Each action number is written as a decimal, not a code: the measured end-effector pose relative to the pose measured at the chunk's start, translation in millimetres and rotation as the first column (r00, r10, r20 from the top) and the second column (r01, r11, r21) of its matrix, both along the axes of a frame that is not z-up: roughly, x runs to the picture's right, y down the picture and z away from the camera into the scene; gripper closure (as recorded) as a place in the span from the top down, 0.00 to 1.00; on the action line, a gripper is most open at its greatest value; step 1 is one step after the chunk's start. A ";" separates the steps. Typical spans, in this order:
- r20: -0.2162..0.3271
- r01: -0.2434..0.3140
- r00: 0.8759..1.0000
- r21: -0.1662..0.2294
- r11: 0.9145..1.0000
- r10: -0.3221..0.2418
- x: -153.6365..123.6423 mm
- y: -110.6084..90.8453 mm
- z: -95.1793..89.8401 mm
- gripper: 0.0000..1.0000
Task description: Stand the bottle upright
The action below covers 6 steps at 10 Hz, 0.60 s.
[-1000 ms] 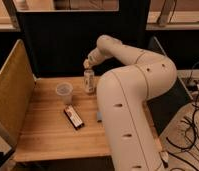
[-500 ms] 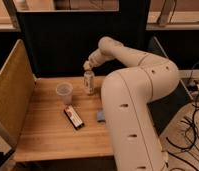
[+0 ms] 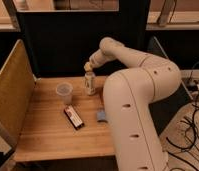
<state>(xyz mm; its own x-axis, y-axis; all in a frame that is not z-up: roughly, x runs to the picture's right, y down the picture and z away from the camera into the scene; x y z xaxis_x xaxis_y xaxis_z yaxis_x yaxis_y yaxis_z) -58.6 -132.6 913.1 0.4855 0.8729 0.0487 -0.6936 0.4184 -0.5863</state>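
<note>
The bottle (image 3: 89,83) is small, slim and cream-white with a pale label. It stands upright on the wooden table (image 3: 48,135), near its back edge and just right of the cup. My gripper (image 3: 88,67) is directly above the bottle's capped neck, at or very close to its top. The white arm reaches in from the right and hides the table's right side.
A translucent plastic cup (image 3: 64,92) stands just left of the bottle. A flat dark packet (image 3: 73,117) lies in front of the cup. A small blue object (image 3: 101,115) lies beside the arm. A tan panel (image 3: 10,95) walls the left side, and a dark board stands behind.
The bottle stays upright in the same spot. The gripper stays at its top, and the arm has shifted only slightly.
</note>
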 end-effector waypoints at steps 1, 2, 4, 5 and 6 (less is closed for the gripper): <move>0.000 0.000 1.000 0.000 1.000 0.000 0.1 0.1 0.1 0.08; 0.000 0.000 1.000 0.000 1.000 0.000 0.1 0.0 0.0 0.16; 0.000 0.000 1.000 0.000 1.000 0.000 0.4 0.1 0.1 0.34; 0.000 0.000 1.000 0.000 1.000 0.000 0.4 0.0 0.0 0.45; 0.000 0.000 1.000 0.000 1.000 0.000 0.5 0.1 0.1 0.54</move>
<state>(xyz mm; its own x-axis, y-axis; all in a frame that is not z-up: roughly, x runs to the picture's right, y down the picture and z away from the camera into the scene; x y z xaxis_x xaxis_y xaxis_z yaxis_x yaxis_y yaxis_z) -58.1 -132.5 913.2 0.4851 0.8731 0.0483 -0.6941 0.4181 -0.5861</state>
